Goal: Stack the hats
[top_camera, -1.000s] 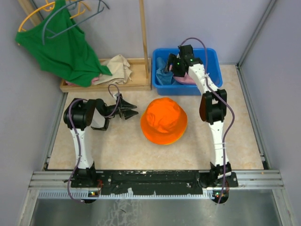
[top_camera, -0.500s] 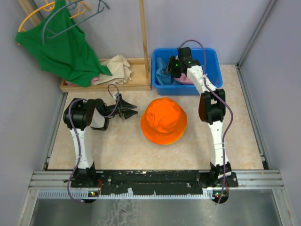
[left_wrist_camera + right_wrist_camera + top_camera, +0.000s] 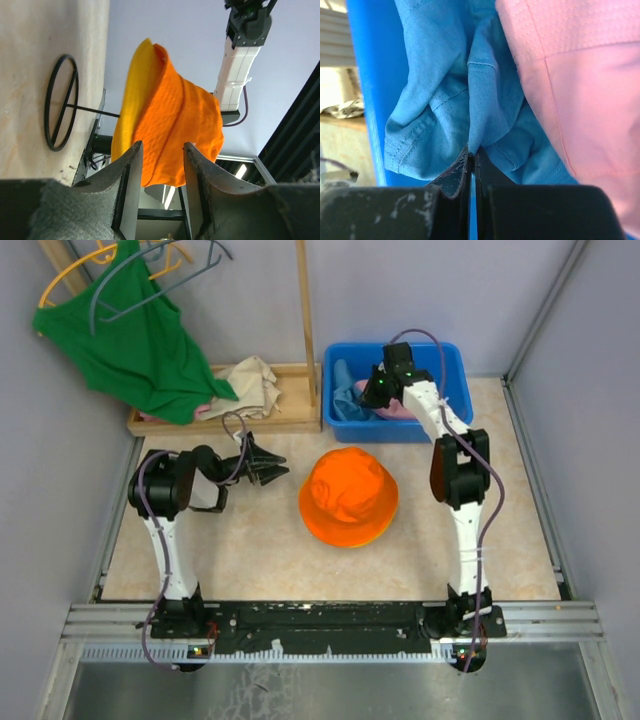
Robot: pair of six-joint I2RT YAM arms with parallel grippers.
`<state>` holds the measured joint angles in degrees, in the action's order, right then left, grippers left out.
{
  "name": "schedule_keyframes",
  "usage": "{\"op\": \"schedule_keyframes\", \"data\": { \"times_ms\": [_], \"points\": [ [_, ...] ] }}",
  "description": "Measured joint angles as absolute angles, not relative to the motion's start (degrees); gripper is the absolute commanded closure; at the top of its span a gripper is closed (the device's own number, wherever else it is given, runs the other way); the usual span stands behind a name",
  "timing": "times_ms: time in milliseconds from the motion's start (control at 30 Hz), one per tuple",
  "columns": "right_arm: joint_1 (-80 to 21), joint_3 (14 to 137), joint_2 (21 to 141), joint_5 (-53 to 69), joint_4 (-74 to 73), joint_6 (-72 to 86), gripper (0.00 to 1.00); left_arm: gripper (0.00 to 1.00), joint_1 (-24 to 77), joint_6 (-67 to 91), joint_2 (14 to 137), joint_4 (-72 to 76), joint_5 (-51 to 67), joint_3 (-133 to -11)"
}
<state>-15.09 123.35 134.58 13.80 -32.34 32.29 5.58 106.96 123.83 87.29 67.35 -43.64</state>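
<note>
Change since earlier: right gripper (image 3: 471,152) had gone from parted fingers to fingers together; left gripper (image 3: 162,145) had narrowed a little and drawn slightly away from the stack
Light blue hat (image 3: 445,100): crumpled in the left part of the blue bin (image 3: 455,360), one fold pinched at the right gripper's tips
Pink hat (image 3: 570,100): in the same bin, touching the blue one on its right
Bright orange hat (image 3: 348,495): mid-table, crown up, set over the yellow-orange hat (image 3: 132,95), whose brim showed at the edge
Right gripper: closed tight on the light blue fold, reaching down into the bin
Left gripper: fingers partly apart, nothing between them, pointed at the orange stack from its left, apart from it
Table (image 3: 250,550): beige, speckled
Far left: green tank top (image 3: 150,350) on a hanger, beige cloth (image 3: 250,380) on the wooden base beside the bin
</note>
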Motion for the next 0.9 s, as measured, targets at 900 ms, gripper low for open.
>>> {"op": "schedule_keyframes", "data": {
  "times_ms": [900],
  "points": [
    [-7.3, 117.5, 105.6, 33.3, -26.9, 55.6, 1.0, 0.43, 6.6, 101.9, 105.6, 77.1, 58.4, -65.9]
  ]
}}
